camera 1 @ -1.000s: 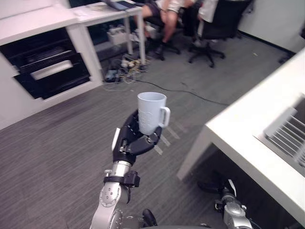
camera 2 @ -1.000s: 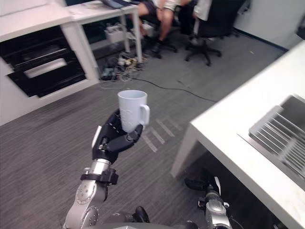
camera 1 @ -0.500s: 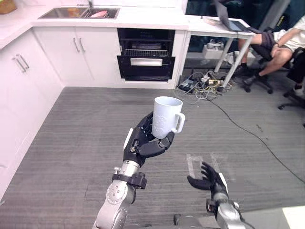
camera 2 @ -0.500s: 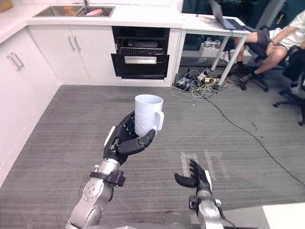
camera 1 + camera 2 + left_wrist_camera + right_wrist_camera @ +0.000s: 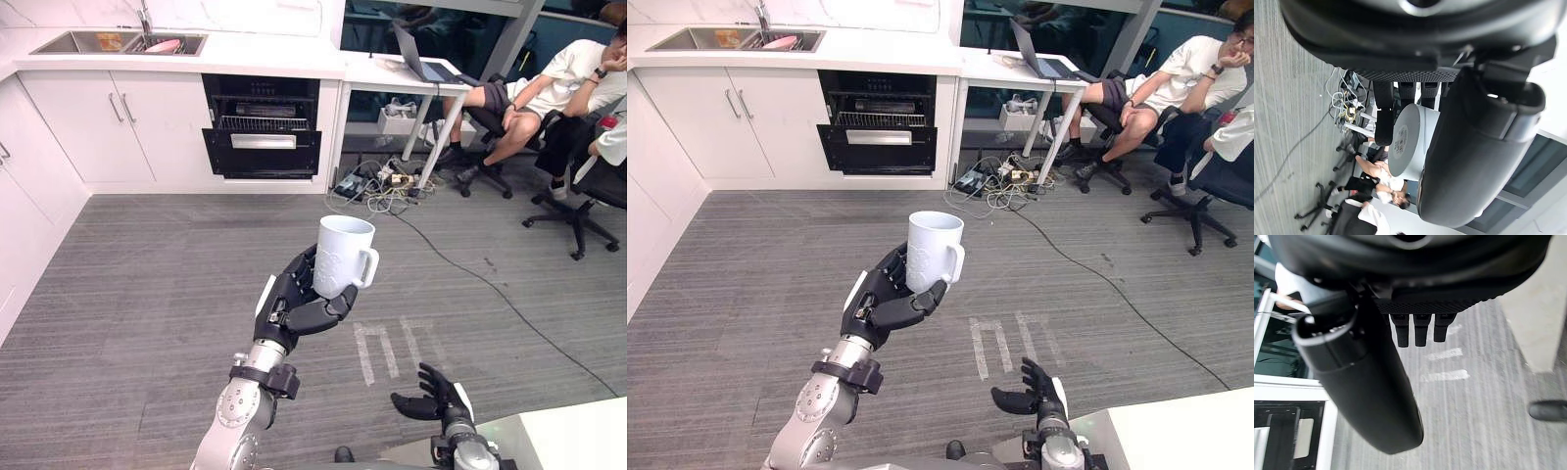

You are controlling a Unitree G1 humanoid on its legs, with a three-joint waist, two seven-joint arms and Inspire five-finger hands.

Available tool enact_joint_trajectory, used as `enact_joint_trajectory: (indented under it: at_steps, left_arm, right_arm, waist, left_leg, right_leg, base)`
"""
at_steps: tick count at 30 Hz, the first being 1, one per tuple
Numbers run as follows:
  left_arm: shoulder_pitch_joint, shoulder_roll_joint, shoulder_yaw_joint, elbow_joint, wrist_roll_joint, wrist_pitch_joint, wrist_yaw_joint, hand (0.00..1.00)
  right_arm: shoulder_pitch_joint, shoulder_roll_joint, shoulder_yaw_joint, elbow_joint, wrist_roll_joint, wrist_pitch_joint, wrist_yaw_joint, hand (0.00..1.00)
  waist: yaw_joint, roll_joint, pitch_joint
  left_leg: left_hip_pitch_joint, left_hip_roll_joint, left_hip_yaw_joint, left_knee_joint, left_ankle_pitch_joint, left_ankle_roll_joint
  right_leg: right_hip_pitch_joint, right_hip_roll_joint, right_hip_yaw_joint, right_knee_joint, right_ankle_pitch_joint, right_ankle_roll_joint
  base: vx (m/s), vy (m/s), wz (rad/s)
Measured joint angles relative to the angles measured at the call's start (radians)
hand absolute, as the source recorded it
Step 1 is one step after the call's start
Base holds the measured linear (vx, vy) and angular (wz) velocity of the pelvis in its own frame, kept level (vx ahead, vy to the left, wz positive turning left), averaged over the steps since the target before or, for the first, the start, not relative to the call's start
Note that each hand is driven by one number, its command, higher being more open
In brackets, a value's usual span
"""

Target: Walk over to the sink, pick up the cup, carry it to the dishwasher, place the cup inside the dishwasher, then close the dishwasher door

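A white cup (image 5: pixel 341 257) with its handle to the right stands upright in my left hand (image 5: pixel 294 302), whose fingers and thumb curl round its lower half; the left wrist view shows the cup's base (image 5: pixel 1406 142) between them. I hold it chest-high over the grey floor. The dishwasher (image 5: pixel 261 125) is across the room in the white cabinets, its dark front open with a rack showing inside. The sink (image 5: pixel 98 42) lies in the counter to its left. My right hand (image 5: pixel 427 400) hangs low at the bottom right, fingers relaxed and holding nothing.
White cabinets (image 5: pixel 29 186) run along the left side. A desk with a laptop (image 5: pixel 421 64) stands right of the dishwasher, cables (image 5: pixel 377 186) heaped under it. Two people sit on office chairs (image 5: pixel 578 186) at the far right. A white counter corner (image 5: pixel 578 436) is at the bottom right.
The camera has swung left from the white counter to the kitchen wall, so the dishwasher and sink now show ahead. The cup stays held in my left hand; the right hand stays low.
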Motion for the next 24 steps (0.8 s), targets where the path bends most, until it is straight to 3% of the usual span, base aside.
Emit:
enact_joint_trajectory:
  at_steps: [3, 8, 11, 13, 15, 17, 19, 20, 22, 23, 24]
  left_arm:
    - [0.000, -0.020, 0.020, 0.031, 0.012, 0.009, 0.023, 0.30]
    - [0.002, -0.030, 0.090, 0.017, 0.026, 0.011, 0.053, 0.30]
    - [0.026, -0.032, 0.137, -0.038, 0.025, 0.010, 0.073, 0.30]
    - [0.058, -0.033, 0.146, -0.090, 0.025, 0.008, 0.075, 0.30]
    - [0.075, -0.031, 0.143, -0.105, 0.026, 0.007, 0.079, 0.30]
    - [0.075, -0.026, 0.141, -0.106, 0.026, 0.006, 0.079, 0.30]
    - [0.072, -0.024, 0.127, -0.105, 0.026, 0.004, 0.079, 0.30]
    - [0.070, -0.022, 0.117, -0.105, 0.026, 0.004, 0.079, 0.30]
    - [0.054, -0.022, 0.090, -0.101, 0.027, 0.004, 0.078, 0.30]
    - [0.035, -0.024, 0.068, -0.099, 0.028, 0.004, 0.077, 0.30]
    - [0.019, -0.030, 0.051, -0.098, 0.028, 0.003, 0.075, 0.30]
  right_arm:
    - [0.001, 0.016, 0.000, 0.028, 0.000, 0.013, -0.005, 0.90]
    - [-0.048, 0.009, -0.002, 0.024, 0.000, 0.024, -0.034, 0.90]
    - [-0.100, -0.007, -0.001, 0.001, -0.002, 0.024, -0.044, 0.90]
    - [-0.113, -0.022, 0.000, -0.031, -0.007, 0.024, -0.050, 0.90]
    - [-0.126, -0.024, 0.003, -0.040, -0.011, 0.024, -0.050, 0.90]
    - [-0.112, -0.017, 0.027, -0.069, -0.011, 0.024, -0.047, 0.90]
    - [-0.111, -0.013, 0.031, -0.109, -0.011, 0.024, -0.046, 0.90]
    - [-0.111, -0.015, 0.028, -0.119, -0.011, 0.024, -0.047, 0.90]
    - [-0.108, -0.022, 0.022, -0.158, -0.011, 0.025, -0.049, 0.90]
    - [-0.089, -0.033, 0.018, -0.214, -0.011, 0.025, -0.051, 0.90]
    - [-0.065, -0.044, 0.020, -0.275, -0.012, 0.024, -0.051, 0.90]
  waist:
    - [0.008, -0.003, 0.003]
    - [0.048, -0.004, 0.018]
    - [0.054, -0.006, 0.028]
    - [0.054, -0.025, 0.055]
    - [0.053, -0.023, 0.079]
    - [0.051, -0.016, 0.093]
    - [0.023, -0.011, 0.109]
    - [0.012, -0.004, 0.113]
    - [-0.009, 0.001, 0.118]
    - [-0.023, 0.013, 0.124]
    - [-0.032, 0.025, 0.117]
  left_leg:
    - [-0.020, 0.026, 0.019, 0.041, -0.024, -0.036]
    - [-0.066, 0.048, 0.033, 0.097, -0.050, -0.023]
    - [-0.114, 0.034, 0.025, 0.164, -0.092, 0.002]
    - [-0.105, -0.026, 0.004, 0.212, -0.141, 0.034]
    - [-0.067, -0.058, -0.013, 0.214, -0.166, 0.083]
    - [-0.028, -0.070, -0.041, 0.203, -0.185, 0.094]
    - [0.023, -0.085, -0.094, 0.175, -0.201, 0.093]
    - [0.035, -0.086, -0.110, 0.170, -0.205, 0.094]
    - [0.088, -0.093, -0.169, 0.123, -0.208, 0.089]
    - [0.124, -0.094, -0.210, 0.089, -0.212, 0.080]
    - [0.147, -0.093, -0.249, 0.076, -0.222, 0.061]
  right_leg:
    - [0.013, -0.013, -0.109, 0.005, -0.018, -0.021]
    - [-0.029, -0.015, -0.141, 0.085, -0.070, -0.004]
    - [-0.107, -0.055, -0.166, 0.229, -0.159, 0.014]
    - [-0.172, -0.144, -0.181, 0.484, -0.263, 0.034]
    - [-0.282, -0.173, -0.125, 0.741, -0.264, 0.034]
    - [-0.339, -0.142, -0.082, 0.783, -0.302, 0.041]
    - [-0.391, -0.093, -0.079, 0.669, -0.303, 0.042]
    - [-0.405, -0.079, -0.073, 0.626, -0.298, 0.046]
    - [-0.443, -0.029, -0.042, 0.466, -0.214, 0.048]
    - [-0.442, -0.002, -0.012, 0.363, -0.098, 0.039]
    - [-0.429, 0.012, 0.025, 0.343, 0.048, 0.008]
  base:
    - [-0.02, -0.091, 0.33]
    - [-0.02, -0.026, 0.23]
    - [0.04, 0.078, 0.27]
    - [0.10, 0.171, 0.40]
    - [0.19, 0.148, 0.35]
    - [0.27, 0.088, 0.39]
    - [0.34, 0.027, 0.62]
    - [0.50, 0.000, 0.92]
    - [0.47, -0.032, 0.87]
    - [0.60, -0.088, 1.06]
    - [0.62, -0.112, 0.93]
